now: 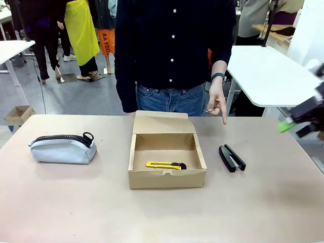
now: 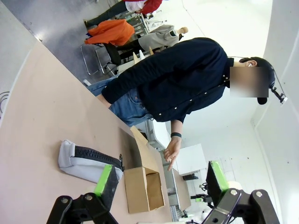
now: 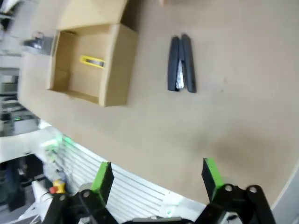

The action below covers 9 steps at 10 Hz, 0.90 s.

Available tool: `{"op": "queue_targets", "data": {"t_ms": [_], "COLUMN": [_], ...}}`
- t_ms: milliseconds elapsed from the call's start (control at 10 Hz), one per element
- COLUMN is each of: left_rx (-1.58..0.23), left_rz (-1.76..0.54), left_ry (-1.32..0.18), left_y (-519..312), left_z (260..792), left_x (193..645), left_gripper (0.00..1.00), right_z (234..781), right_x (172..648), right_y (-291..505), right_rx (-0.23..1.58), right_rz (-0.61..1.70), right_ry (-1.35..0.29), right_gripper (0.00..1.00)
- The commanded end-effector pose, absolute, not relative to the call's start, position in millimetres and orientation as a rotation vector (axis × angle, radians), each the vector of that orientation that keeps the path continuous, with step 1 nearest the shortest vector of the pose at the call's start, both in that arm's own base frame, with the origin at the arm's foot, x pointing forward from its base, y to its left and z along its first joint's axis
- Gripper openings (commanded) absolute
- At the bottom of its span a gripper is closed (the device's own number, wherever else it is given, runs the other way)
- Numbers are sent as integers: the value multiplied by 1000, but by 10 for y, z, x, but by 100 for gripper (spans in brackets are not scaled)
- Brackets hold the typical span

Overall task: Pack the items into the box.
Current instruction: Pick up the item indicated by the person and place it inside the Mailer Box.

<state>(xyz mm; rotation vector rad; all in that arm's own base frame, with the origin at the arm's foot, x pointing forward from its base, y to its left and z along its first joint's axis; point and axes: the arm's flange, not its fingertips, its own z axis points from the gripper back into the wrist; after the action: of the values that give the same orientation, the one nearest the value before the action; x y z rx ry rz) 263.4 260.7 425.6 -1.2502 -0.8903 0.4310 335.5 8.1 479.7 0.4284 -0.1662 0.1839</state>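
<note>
Front view: the yellow-and-black utility knife (image 1: 165, 165) lies inside the open cardboard box (image 1: 167, 178) in the middle of the tabletop (image 1: 101, 202). The grey pouch (image 1: 63, 148) sits at 9 o'clock from the box. The black stapler (image 1: 232, 157) sits at 3 o'clock, under a person's finger (image 1: 223, 117). The left hand (image 2: 159, 172) and the right hand (image 3: 157, 170) both have their fingers wide apart and hold nothing.
</note>
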Motion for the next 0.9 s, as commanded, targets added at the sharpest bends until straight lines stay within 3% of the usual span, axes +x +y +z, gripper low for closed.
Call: {"op": "queue_targets", "data": {"t_ms": [0, 200, 300, 500, 800], "left_rx": [-1262, -1262, -1262, -1262, -1262], "left_rz": [418, 418, 418, 418, 418], "left_ry": [-927, -927, -927, -927, -927], "left_y": [2598, 2598, 2598, 2598, 2598], "left_z": [4256, 4256, 4256, 4256, 4256], "left_x": [2632, 2632, 2632, 2632, 2632], "left_gripper": [100, 100, 100, 100, 100], "right_z": [4554, 4484, 4398, 4288, 3860], "right_x": [3766, 3822, 3636, 3753, 4078], "right_y": [525, 882, 711, 936, 1111], "right_rx": [262, 38, 263, 162, 81], "right_rz": [199, 131, 200, 182, 193], "right_ry": [17, 52, -13, 38, -29], "right_gripper": [100, 100, 100, 100, 100]}}
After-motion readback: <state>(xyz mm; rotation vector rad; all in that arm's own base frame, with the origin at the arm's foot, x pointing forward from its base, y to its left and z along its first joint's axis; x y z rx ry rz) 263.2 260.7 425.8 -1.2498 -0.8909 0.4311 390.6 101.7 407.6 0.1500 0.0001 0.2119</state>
